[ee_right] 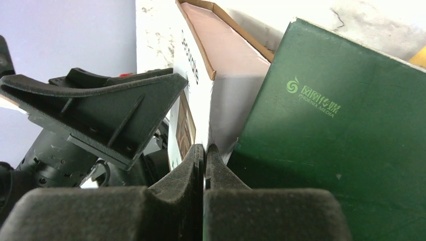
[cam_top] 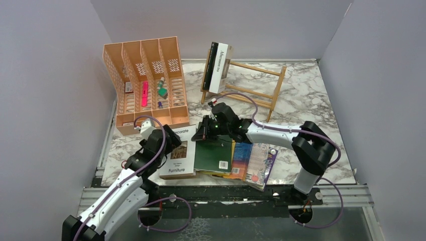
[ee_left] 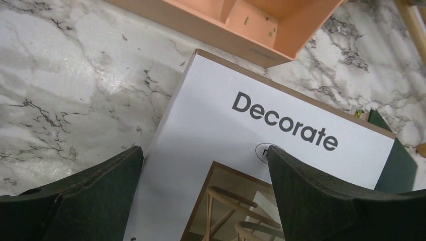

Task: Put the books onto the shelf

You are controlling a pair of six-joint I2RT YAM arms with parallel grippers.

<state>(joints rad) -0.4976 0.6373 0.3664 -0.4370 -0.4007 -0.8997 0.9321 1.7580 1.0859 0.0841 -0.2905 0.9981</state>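
Two books [cam_top: 217, 68] leaning on shelf [cam_top: 258, 85], rest flat near table [cam_top: 311, 110] edge; right gripper [ee_right: 203, 155] clenched on edge of white book [ee_left: 216, 125] beside green book [ee_right: 341, 150], left gripper [ee_left: 203, 150] spread over former; risk: no grip, missed pick.

Seven books in all. Two stand at the left end of the single wooden shelf [cam_top: 253, 85]: a dark book [cam_top: 212, 63] and a white-spined book [cam_top: 222, 68]. Five lie flat at the near side of the counter [cam_top: 311, 100]: the white "Decorate" book [cam_top: 178, 155], the dark green book [cam_top: 213, 154], the yellow book [ee_right: 421, 57] showing only an edge, the blue-orange book [cam_top: 242, 158] and the purple floral book [cam_top: 262, 163]. One orange organiser [cam_top: 145, 85] with four slots holds small items too tiny to count. Two arms carry one tool each: the left tool [ee_left: 203, 155] and the right tool [ee_right: 204, 150].
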